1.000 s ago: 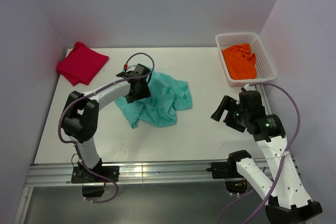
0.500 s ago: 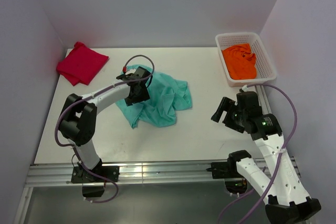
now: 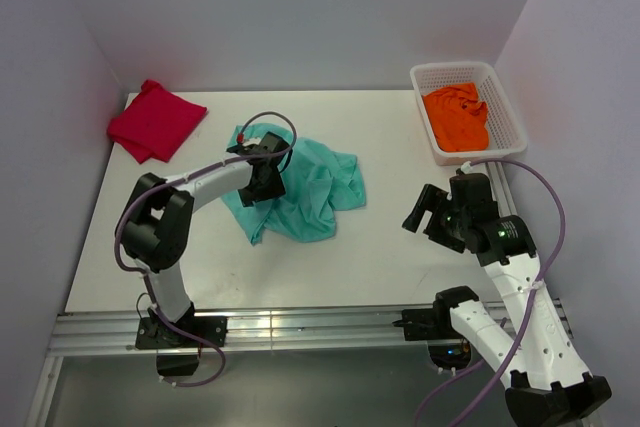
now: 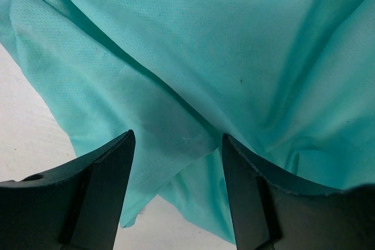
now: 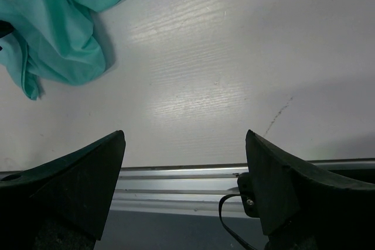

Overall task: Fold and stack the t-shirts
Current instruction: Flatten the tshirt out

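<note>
Top external: orange t-shirt (image 3: 457, 118) in basket (image 3: 508, 107)

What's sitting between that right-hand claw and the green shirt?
Nothing: only bare white table separates the right gripper from the teal-green t-shirt, as the top view and the right wrist view both show.

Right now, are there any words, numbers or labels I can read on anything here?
None: no text can be read in any view.
The teal-green cloth t-shirt, the crimson-red cloth t-shirt, the orange cloth t-shirt and the white plastic mesh basket are all plain, with no print or tag showing.
</note>
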Robot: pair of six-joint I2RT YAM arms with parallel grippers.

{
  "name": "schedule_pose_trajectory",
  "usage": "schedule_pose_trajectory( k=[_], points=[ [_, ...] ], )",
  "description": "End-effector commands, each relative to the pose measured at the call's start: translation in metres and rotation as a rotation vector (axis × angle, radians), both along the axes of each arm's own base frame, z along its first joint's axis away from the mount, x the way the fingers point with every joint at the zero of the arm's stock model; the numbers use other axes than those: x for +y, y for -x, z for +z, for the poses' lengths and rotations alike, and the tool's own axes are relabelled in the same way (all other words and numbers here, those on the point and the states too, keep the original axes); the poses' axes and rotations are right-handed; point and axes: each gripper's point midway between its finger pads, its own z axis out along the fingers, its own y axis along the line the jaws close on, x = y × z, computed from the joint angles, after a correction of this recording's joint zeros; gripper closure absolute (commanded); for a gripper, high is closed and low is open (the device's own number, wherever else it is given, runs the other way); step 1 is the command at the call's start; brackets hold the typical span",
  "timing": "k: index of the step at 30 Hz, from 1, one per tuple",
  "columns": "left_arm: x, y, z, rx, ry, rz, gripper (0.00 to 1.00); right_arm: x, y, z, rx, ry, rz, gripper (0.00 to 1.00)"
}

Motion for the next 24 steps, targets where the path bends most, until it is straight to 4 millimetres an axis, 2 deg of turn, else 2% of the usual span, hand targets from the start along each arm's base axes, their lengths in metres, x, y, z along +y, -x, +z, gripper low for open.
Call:
schedule_pose_trajectory(
  k=[1, 11, 19, 24],
  points=[
    [-0.009, -0.007, 0.000, -0.015, 0.023, -0.008, 0.34, -0.001, -0.005, 0.003, -0.031, 0.002, -0.016, 0.10],
    [-0.007, -0.008, -0.008, 0.001, 0.000, -0.018, 0.37, -0.001, -0.007, 0.000, -0.025, -0.002, -0.029, 0.10],
    [-0.003, -0.011, 0.002, -0.021, -0.017, -0.003, 0.61, 0.000, -0.008, -0.003, -0.018, -0.004, -0.026, 0.10],
    [0.001, -0.014, 0.020, -0.058, -0.026, 0.021, 0.71, 0.005, -0.013, 0.010, -0.068, -0.027, -0.006, 0.10]
  ],
)
